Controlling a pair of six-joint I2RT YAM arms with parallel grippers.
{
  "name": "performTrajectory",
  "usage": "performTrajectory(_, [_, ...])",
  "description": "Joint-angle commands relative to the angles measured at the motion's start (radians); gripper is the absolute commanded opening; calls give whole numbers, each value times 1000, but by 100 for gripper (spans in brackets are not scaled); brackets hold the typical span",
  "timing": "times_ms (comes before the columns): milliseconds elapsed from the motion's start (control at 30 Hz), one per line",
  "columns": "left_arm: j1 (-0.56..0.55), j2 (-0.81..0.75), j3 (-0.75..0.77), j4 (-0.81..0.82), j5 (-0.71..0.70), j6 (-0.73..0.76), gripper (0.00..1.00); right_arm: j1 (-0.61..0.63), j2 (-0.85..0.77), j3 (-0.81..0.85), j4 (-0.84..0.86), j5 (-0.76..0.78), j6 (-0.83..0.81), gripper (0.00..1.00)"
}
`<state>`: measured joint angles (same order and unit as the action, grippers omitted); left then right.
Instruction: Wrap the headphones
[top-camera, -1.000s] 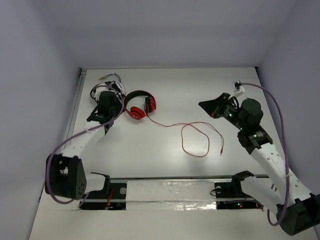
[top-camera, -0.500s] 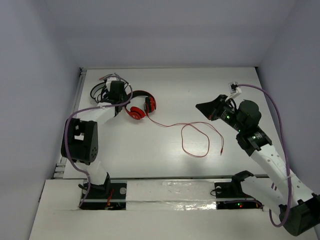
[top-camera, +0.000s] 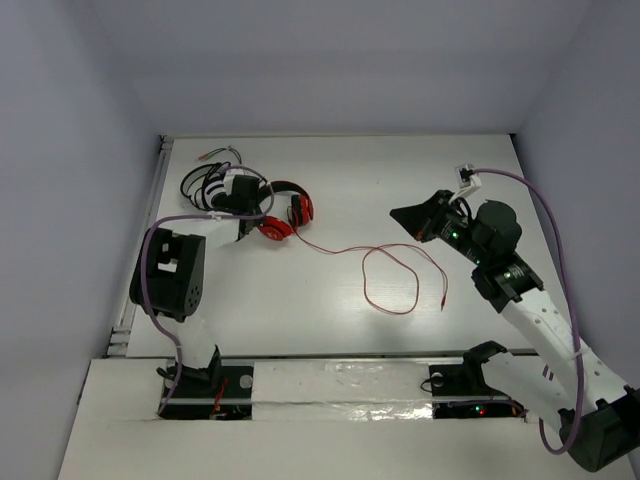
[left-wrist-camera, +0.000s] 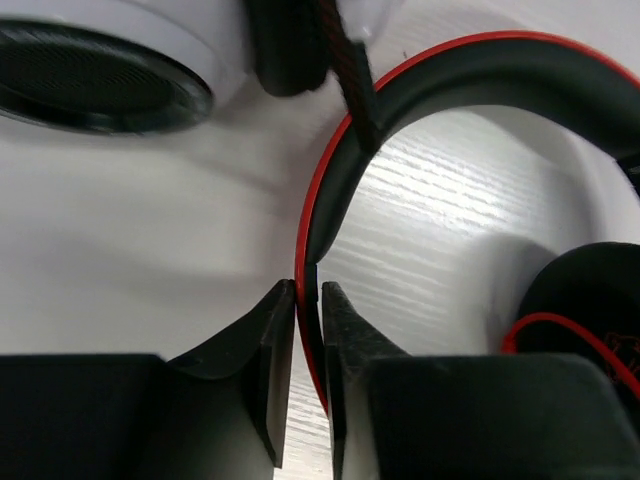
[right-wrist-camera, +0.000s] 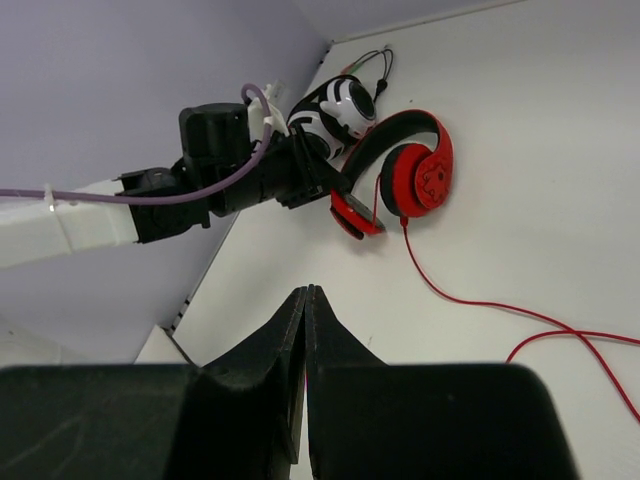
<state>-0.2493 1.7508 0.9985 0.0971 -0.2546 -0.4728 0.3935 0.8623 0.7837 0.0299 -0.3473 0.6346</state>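
At the left gripper (left-wrist-camera: 307, 290): fingers nearly together, pinched on the thin red edge of the headband (left-wrist-camera: 470, 75), low on one side of the arch. The headphones (top-camera: 285, 208) lie flat on the table (top-camera: 340, 170) right at its tips. The crown of the arch points toward the far edge and the cups toward the near side. The long axis across the cups runs away from these fingers.

The left wrist view alone shows the pinch itself. It also shows a black ear pad (left-wrist-camera: 585, 300) off right of the fingers and the black-and-white headphones (left-wrist-camera: 100, 60) close on their left.

The right gripper (right-wrist-camera: 305, 295): fingers pressed together, nothing between them, raised above the table. The headphones are well ahead of its tips.

Only the overhead view shows the whole cable (top-camera: 335, 250), which trails from a cup toward the right gripper, loops, and ends loose near it.
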Motion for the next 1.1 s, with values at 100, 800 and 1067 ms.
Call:
performTrajectory(100, [-131, -51, -76, 53, -21, -32, 8, 7, -23, 15, 31, -1, -15, 7])
performTrajectory(800, [-311, -588, -456, -163, -230, -515, 17, 16, -2, 22, 10, -47, -47, 7])
performTrajectory(1067, [-311, -700, -332, -278, -339, -347, 62, 25, 4, 23, 12, -44, -50, 7])
